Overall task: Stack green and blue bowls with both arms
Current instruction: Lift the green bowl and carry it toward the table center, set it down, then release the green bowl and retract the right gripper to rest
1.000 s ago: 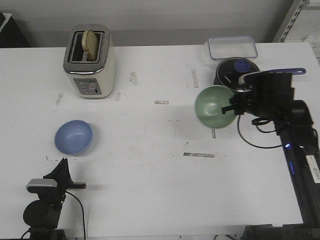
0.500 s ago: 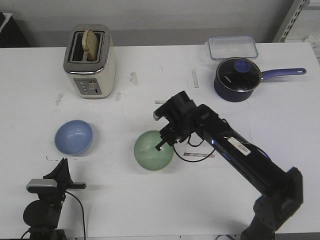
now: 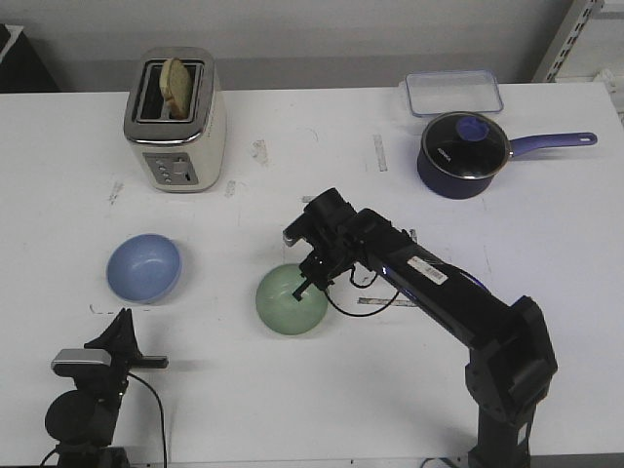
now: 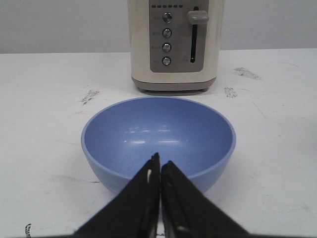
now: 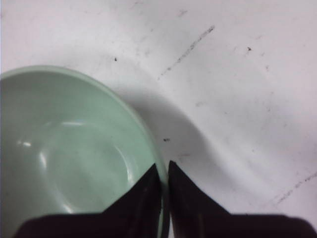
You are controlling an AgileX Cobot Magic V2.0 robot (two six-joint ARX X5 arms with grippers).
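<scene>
The pale green bowl [image 3: 291, 300] is near the table's middle, held by its right rim in my right gripper [image 3: 308, 283], which is shut on it; one finger is inside the rim and one outside, as the right wrist view [image 5: 164, 171] shows over the green bowl [image 5: 64, 158]. The pale blue bowl [image 3: 143, 267] sits upright on the table at the left. My left gripper [image 3: 122, 327] is at the front left edge, shut and empty, its tips [image 4: 160, 166] just short of the blue bowl's [image 4: 158, 136] near rim.
A cream toaster [image 3: 175, 120] with bread stands at the back left, behind the blue bowl. A dark navy saucepan [image 3: 464, 151] with a purple handle and a clear lidded box [image 3: 453, 93] stand at the back right. Tape marks dot the white table [image 3: 292, 390].
My right arm has carried the green bowl from beside the saucepan leftward and toward the table's middle, then a little further left and down. The left arm and the blue bowl have not moved.
</scene>
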